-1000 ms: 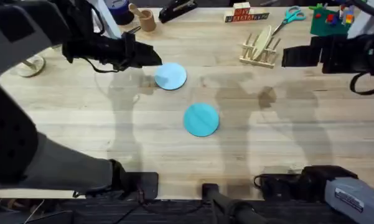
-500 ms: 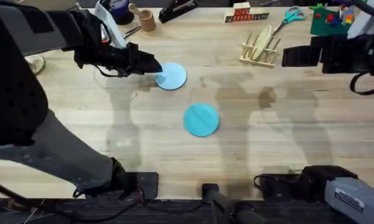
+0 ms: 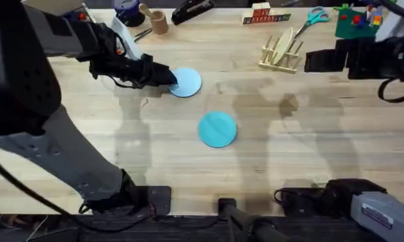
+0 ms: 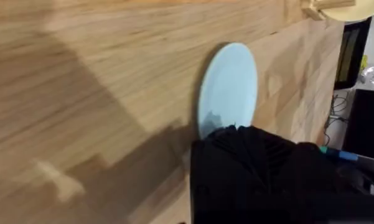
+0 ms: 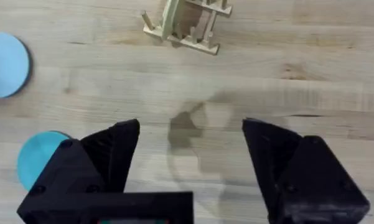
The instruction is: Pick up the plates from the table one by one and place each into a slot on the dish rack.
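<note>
The pale sky-blue plate [image 3: 187,83] lies flat on the table [image 3: 309,134], and my left gripper [image 3: 169,77] sits low at its left edge, touching or just over the rim. The left wrist view shows that plate [image 4: 231,84] right in front of the gripper's black body. The turquoise plate [image 3: 218,128] lies alone nearer the middle. The dish rack [image 3: 281,52] stands at the back right with a cream plate in one slot. My right gripper [image 3: 309,62] hovers just right of the rack, open and empty [image 5: 190,146], with the rack [image 5: 187,25] and both plates [image 5: 3,65] [image 5: 32,160] below it.
Along the far edge are a wooden cup [image 3: 158,20], a black stapler [image 3: 191,8], letter blocks [image 3: 262,15], scissors [image 3: 314,17] and coloured toy bricks [image 3: 356,20]. A pale dish [image 3: 32,70] sits at the far left.
My left arm has moved lower, bringing its gripper down at the pale blue plate's left edge. The plates, rack and right arm have not moved.
</note>
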